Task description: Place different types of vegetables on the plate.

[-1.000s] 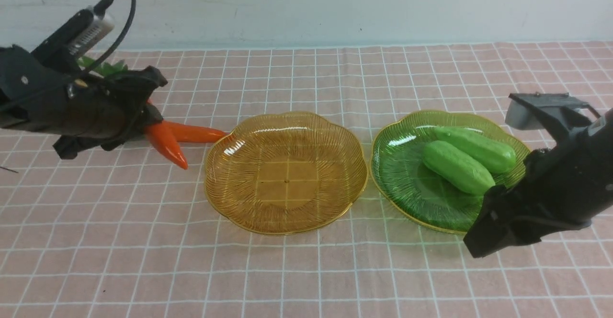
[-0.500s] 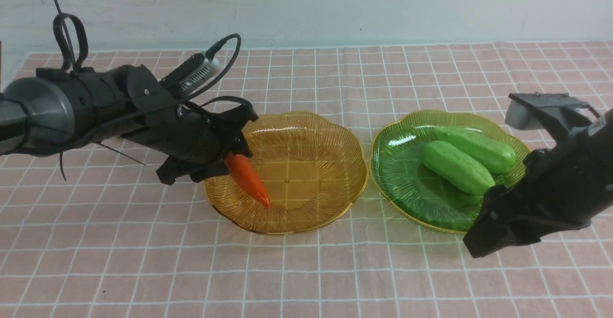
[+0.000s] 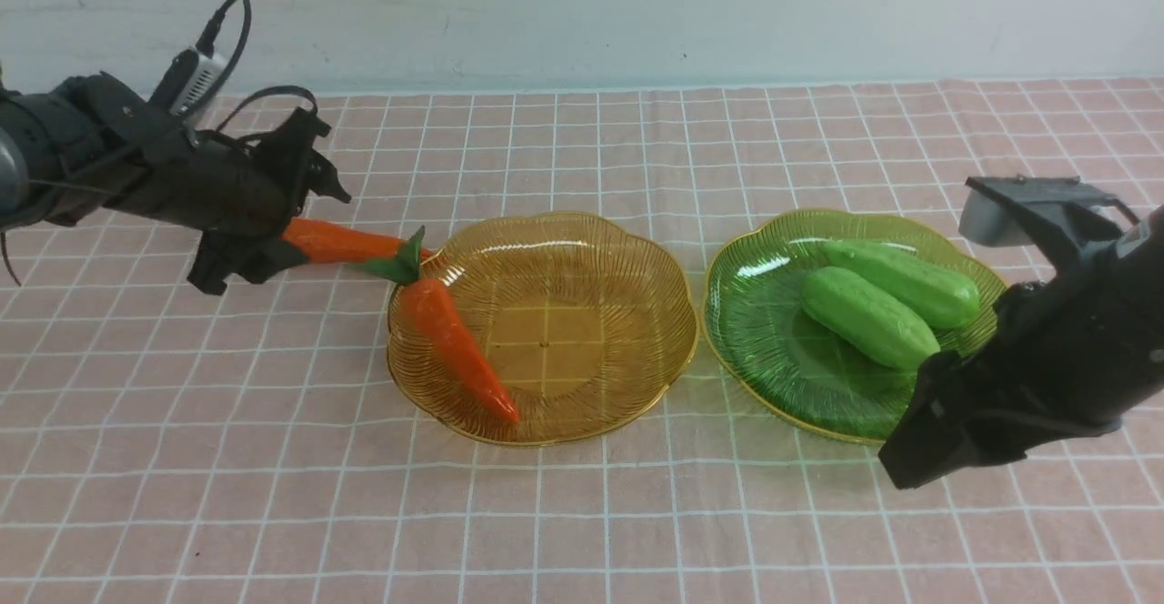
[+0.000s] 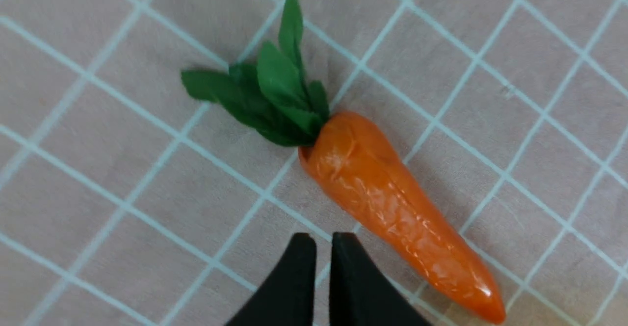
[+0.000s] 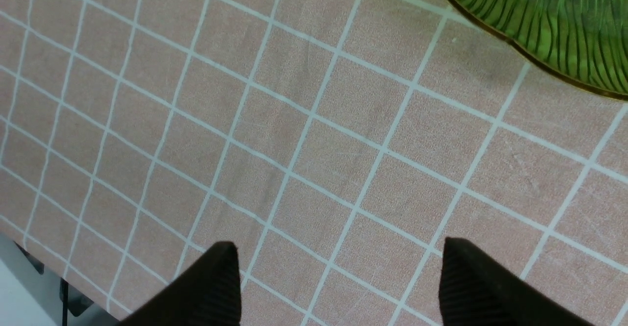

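On the amber plate (image 3: 637,258) the carrot (image 3: 455,354) now lies released; left gripper (image 4: 319,240) closed empty, right gripper (image 5: 338,247) wide.

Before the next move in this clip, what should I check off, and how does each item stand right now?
1. Glossy orange toy carrot lying in the amber ribbed plastic plate: ok, leaves at the rim.
2. Left gripper empty: ok, shut on nothing.
3. Left gripper open to take the second orange carrot on the pink checked cloth: not ok, jaws closed.
4. Two light-green toy cucumbers unobstructed on the green ribbed plate: ok.
5. Right gripper open and empty: ok, over bare cloth.
6. Amber plate holds different vegetable types: not ok, carrot only.
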`<action>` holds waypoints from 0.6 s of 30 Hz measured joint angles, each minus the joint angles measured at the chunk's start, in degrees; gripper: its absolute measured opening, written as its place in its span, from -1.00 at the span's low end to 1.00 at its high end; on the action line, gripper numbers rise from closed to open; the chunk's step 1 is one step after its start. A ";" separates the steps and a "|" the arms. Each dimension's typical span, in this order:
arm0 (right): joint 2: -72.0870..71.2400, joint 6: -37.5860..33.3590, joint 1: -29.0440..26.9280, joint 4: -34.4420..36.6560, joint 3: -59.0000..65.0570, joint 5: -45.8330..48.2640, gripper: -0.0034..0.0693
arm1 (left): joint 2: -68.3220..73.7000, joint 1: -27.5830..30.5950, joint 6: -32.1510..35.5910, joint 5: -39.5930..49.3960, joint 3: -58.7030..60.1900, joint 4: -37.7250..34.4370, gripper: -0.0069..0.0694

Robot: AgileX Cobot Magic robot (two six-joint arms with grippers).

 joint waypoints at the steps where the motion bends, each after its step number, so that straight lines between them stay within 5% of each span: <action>1: 0.00 0.00 0.00 0.17 0.00 0.00 0.45 | 0.62 -0.16 -1.75 0.26 -0.19 0.00 -0.74; 18: 0.00 0.00 0.00 0.48 0.00 -1.00 0.45 | 8.91 -2.08 -15.13 -10.38 -0.52 -8.07 0.57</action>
